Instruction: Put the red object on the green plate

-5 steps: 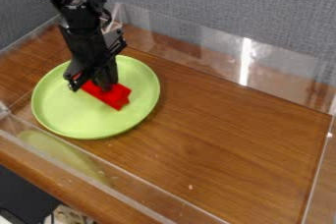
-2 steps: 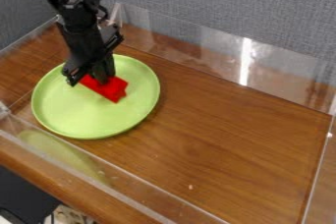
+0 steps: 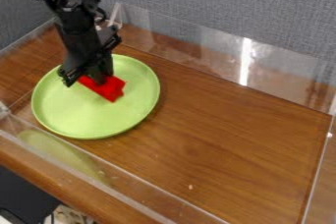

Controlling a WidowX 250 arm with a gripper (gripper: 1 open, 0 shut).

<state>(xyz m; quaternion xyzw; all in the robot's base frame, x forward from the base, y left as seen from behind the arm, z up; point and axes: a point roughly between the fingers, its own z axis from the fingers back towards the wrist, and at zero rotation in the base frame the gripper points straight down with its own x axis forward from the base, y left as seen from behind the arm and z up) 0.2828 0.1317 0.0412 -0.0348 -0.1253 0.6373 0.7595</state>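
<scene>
Camera view, the only one supplied: the tabletop (image 3: 223, 130) is brown wood enclosed by low clear walls (image 3: 217, 46), and the green plate (image 3: 66, 115) sits toward its back left corner. The red object (image 3: 105, 86) is held just above the plate, over the half nearer the back edge of the tabletop, with its long side running diagonally. The tool (image 3: 82, 74) points steeply down directly over the block's left end, its dark fingers covering that end. Compared with the picture a second earlier, the block has shifted slightly toward the left edge of the tabletop and still hangs in the tool just above the plate's surface; the arm itself has barely moved. The tool's jaws are closed on the block, though the fingers merge with the arm's dark body. Judgement: the placement is not yet accomplished, despite the block being well inside the rim. What remains is a short lowering, a clean release and a straight lift away. The risk noted is that a finger catching the block on withdrawal could drag or tip it toward the rim.
</scene>
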